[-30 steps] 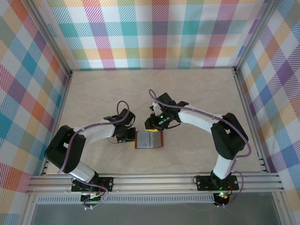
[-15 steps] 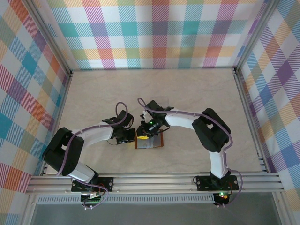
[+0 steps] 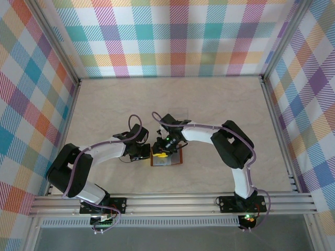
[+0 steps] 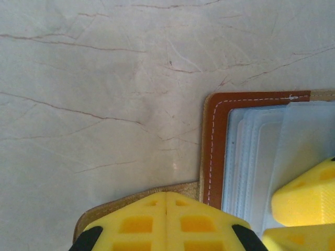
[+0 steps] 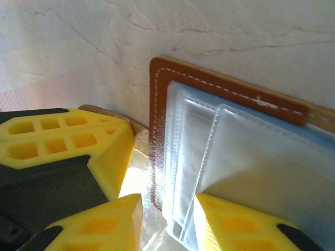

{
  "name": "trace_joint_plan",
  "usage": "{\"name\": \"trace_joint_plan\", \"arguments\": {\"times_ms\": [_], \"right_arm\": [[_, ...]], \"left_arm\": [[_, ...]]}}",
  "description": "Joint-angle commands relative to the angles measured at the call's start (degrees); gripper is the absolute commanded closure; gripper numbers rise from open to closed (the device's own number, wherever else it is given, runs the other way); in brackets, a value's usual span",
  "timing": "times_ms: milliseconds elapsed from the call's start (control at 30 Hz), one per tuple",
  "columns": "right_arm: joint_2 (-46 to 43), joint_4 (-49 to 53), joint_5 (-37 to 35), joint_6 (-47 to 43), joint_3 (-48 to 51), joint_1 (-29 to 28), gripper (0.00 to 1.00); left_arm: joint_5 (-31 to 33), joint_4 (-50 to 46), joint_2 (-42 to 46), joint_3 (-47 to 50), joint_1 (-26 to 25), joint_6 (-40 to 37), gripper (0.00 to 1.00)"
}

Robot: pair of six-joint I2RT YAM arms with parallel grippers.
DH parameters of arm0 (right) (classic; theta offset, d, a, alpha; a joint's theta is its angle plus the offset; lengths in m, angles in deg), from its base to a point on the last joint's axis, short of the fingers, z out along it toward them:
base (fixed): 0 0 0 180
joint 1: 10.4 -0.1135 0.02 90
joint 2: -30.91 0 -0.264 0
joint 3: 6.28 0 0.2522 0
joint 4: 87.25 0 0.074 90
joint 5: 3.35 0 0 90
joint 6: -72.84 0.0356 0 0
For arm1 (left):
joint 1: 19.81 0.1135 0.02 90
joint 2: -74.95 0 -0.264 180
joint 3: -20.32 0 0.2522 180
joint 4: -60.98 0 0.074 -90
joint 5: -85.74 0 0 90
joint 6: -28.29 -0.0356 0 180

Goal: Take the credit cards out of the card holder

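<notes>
- My left gripper [image 4: 166, 201] is clenched, fingers flush together with nothing between them. It presses down on the tan flap at the left edge of the card holder [image 4: 214, 146].
- My right gripper [image 5: 167, 222] is parted. Its tips straddle the near-left corner of the clear pockets [image 5: 251, 157]. There's a gap on one side, so I read it as not yet pinching.
- From above, the two grippers sit just beside each other, left [image 3: 145, 152] and right [image 3: 163, 152], both on the left half of the holder.
- The card holder [image 3: 174, 160] lies open and flat on the table [image 3: 220, 104], in front of the arm bases.
- Credit cards: I can't tell those still in the holder apart from the pocket plastic, since it's all whitish layers.
- Progress, my read: holder opened and pinned. One clear card already lies on the table beyond the holder, so the rest of the extraction is left.
- Versus a second ago: my right gripper was just past the holder's far edge. It has now swung in and dropped onto the pockets, with the elbow folded leftward.
- The left gripper and the holder haven't shifted.
</notes>
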Motion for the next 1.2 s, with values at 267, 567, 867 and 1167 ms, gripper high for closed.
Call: {"name": "trace_joint_plan", "arguments": {"times_ms": [267, 567, 867, 1167], "right_arm": [[-1.31, 20.12, -19.89, -4.53, -6.16, -3.84, 0.57], [0.35, 26.80, -29.01, -6.18, -10.52, -5.29, 0.48], [-2.35, 28.78, -34.81, -6.26, -8.82, -5.07, 0.44], [-5.06, 26.62, -34.19, -6.06, -3.58, -3.33, 0.44]], "left_arm": [[-0.58, -5.22, 0.47, 1.55, 0.55, 0.33, 0.94], [-0.74, -5.20, 0.17, 1.60, 0.55, 0.31, 0.94], [-0.58, -5.82, 1.11, 1.31, 0.56, 0.29, 0.94], [-0.63, -6.86, 1.52, -0.47, 0.54, -0.23, 0.94]]}}
